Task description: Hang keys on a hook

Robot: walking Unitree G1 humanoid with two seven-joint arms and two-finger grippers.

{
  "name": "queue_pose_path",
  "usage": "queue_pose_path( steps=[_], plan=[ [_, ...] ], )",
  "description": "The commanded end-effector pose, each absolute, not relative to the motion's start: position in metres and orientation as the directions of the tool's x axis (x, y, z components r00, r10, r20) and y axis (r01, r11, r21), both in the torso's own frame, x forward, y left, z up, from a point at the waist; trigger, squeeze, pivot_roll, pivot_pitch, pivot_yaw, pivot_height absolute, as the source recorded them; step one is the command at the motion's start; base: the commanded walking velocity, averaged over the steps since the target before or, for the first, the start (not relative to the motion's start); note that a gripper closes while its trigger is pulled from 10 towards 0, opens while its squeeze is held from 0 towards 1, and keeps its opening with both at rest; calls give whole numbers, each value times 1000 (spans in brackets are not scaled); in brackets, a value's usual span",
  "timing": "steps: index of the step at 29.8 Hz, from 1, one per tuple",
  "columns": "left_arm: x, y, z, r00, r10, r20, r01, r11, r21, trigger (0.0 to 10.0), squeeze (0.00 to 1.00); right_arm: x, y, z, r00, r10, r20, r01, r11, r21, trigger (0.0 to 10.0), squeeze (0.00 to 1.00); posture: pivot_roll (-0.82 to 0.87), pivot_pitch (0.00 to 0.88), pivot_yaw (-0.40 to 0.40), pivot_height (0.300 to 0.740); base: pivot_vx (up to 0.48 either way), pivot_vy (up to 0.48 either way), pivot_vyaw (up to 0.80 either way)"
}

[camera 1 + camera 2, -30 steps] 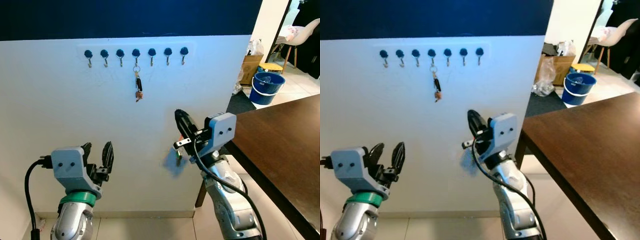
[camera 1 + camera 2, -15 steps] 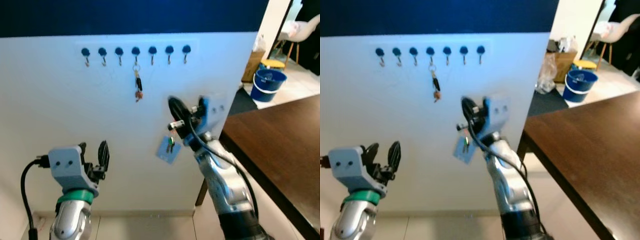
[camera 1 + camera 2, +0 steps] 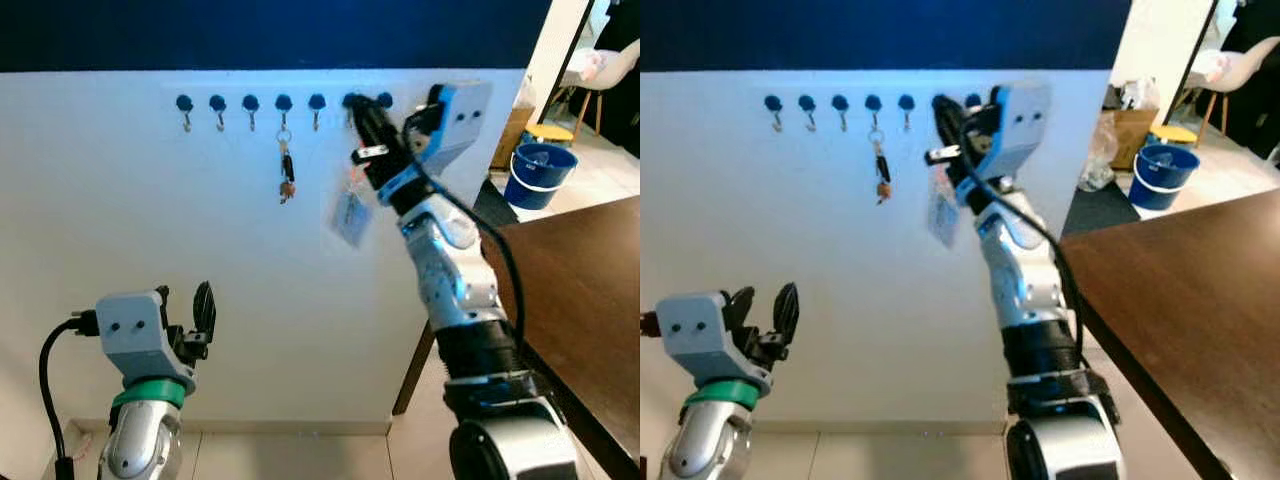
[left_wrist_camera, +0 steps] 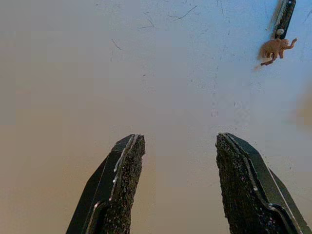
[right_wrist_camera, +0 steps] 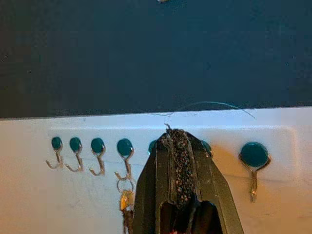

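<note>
A row of several teal-capped hooks (image 3: 250, 104) runs along the top of the white wall. One hook bears a hung key set with a small brown charm (image 3: 286, 176). My right gripper (image 3: 354, 104) is raised to the hook row, its tip over a hook near the row's right end. It is shut on a second set of keys, whose pale blue tag (image 3: 348, 216) dangles below it. In the right wrist view the shut fingers (image 5: 181, 161) sit between two hooks, with one free hook (image 5: 253, 163) beside them. My left gripper (image 3: 762, 305) stays low and open, facing the bare wall.
A dark wooden table (image 3: 590, 270) stands close on my right. Beyond the wall's end are a blue bucket (image 3: 540, 172), a cardboard box (image 3: 1120, 135) and a white chair (image 3: 600, 70). A dark blue band (image 3: 270, 35) tops the wall above the hooks.
My right arm has risen from waist height up to the hook row, carrying the tagged keys along. The left arm has barely moved.
</note>
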State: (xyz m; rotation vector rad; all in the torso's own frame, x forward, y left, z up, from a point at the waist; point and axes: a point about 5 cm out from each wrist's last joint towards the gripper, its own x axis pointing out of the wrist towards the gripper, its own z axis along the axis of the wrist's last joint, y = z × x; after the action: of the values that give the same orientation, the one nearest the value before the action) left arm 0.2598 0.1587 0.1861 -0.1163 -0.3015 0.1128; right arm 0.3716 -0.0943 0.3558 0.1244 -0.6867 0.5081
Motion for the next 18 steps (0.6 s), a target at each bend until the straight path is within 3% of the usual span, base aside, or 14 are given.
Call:
queue_pose_path(
  steps=[1,9,18],
  plan=[
    [260,160,180,956,134,262,-104,987,-125,10000,0,375,-96,360,641,417,644,-493,867,-71,10000,0,-169,34,115,740,0,0,0],
    [258,158,183,956,104,274,-73,990,-121,10000,0,388,-104,363,645,439,626,-506,859,-80,10000,0,-146,52,115,740,0,0,0],
    [250,159,189,955,83,285,-54,993,-110,10000,0,389,-90,376,595,482,643,-558,824,-102,10000,0,-111,103,118,740,0,0,0]
  ],
)
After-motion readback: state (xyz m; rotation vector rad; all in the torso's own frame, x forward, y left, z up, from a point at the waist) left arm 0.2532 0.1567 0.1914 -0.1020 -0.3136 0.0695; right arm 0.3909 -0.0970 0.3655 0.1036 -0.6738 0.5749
